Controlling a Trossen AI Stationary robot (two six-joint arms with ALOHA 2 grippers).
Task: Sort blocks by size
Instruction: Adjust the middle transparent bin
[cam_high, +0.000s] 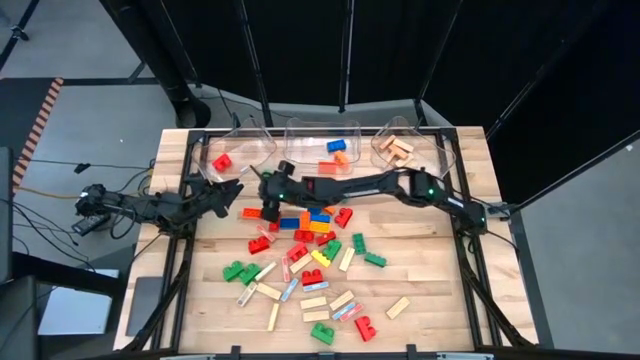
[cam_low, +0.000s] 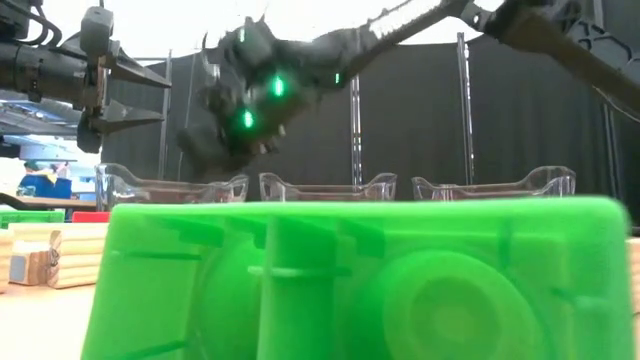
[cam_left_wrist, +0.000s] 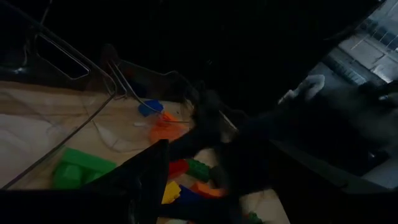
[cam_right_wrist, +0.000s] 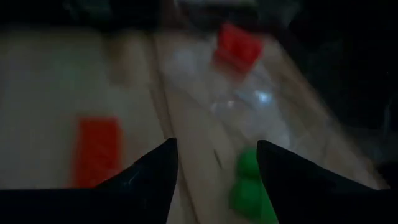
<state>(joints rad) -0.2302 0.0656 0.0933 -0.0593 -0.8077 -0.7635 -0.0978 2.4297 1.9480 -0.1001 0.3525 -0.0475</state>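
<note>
Many blocks (cam_high: 310, 235), studded plastic bricks in several colours and tan wooden bars, lie scattered over the middle of the table. My right gripper (cam_right_wrist: 217, 142) reaches across to the far left (cam_high: 268, 200), above the table near the left bin (cam_high: 240, 150), with its fingers open. In its wrist view a green block (cam_right_wrist: 249, 183) lies beyond one fingertip; I cannot tell whether it is inside that bin or beside it. A red block (cam_right_wrist: 239, 46) rests in the bin. My left gripper (cam_high: 232, 190) waits open at the left (cam_low: 160, 95).
Three clear bins stand along the far edge: the left one holds a red block (cam_high: 222, 161), the middle one (cam_high: 325, 148) blue and orange blocks, the right one (cam_high: 405, 148) tan bars. An orange block (cam_right_wrist: 96, 149) lies on the table. A green block (cam_low: 360, 280) fills the low view.
</note>
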